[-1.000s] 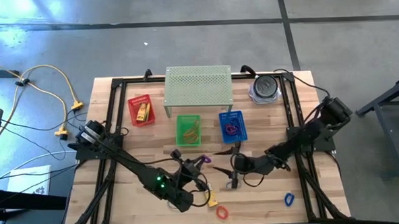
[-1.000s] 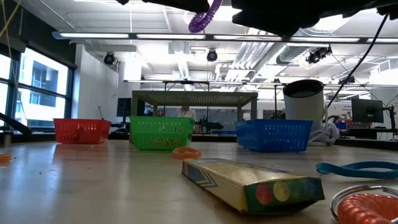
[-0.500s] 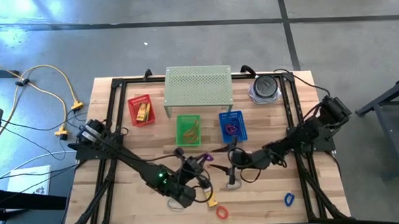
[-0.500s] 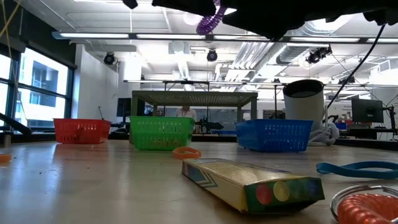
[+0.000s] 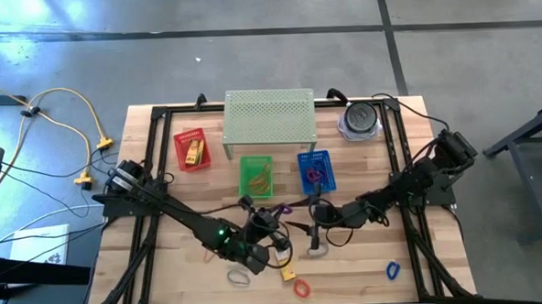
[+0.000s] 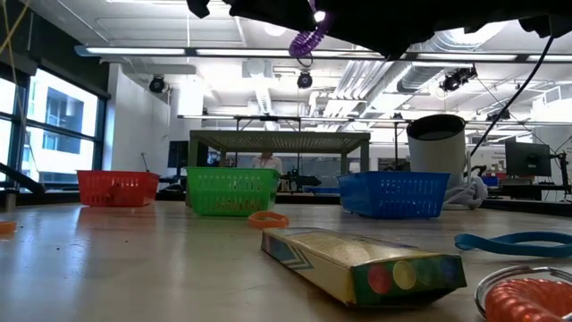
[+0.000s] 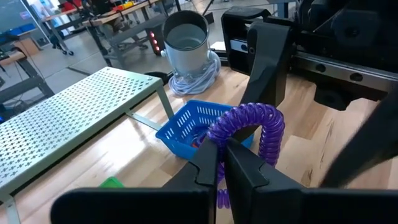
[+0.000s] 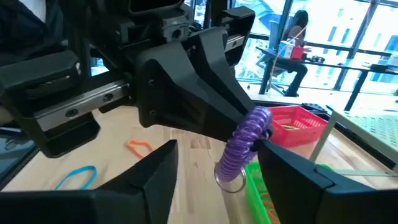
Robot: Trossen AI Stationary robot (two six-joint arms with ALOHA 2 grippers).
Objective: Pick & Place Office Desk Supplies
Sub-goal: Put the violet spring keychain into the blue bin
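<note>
A purple coiled loop [image 7: 249, 121] is up in the air over the table's middle, with my left gripper [image 7: 221, 163] shut on it. In the low view the loop [image 6: 308, 40] shows just below the dark gripper. My right gripper [image 8: 227, 180] faces it from the table's right, open, one finger on each side of the loop [image 8: 245, 146]; I cannot tell whether they touch it. A yellow packet [image 5: 287, 272], a red loop [image 5: 302, 287], a blue loop [image 5: 393, 271] and a grey loop [image 5: 239, 278] lie flat on the table near its front edge. My left gripper pinches one side of the purple loop's coil [image 7: 217, 144] between its two fingers. The fingers lie about level and come from the table's left and near side. The rest of the loop arches past the fingertips. It is lifted clear of the table.
The green basket [image 5: 256, 176] and blue basket [image 5: 316, 171] stand before the pale green perforated shelf [image 5: 269, 115], the red basket to its left. A grey cup [image 5: 359, 121] stands at the far right. An orange loop [image 6: 268, 217] lies before the green basket.
My left gripper has carried the purple loop a little toward the table's right and far side, still shut on it and clear of the table. My right gripper has come a little toward the table's left, closer to the loop.
</note>
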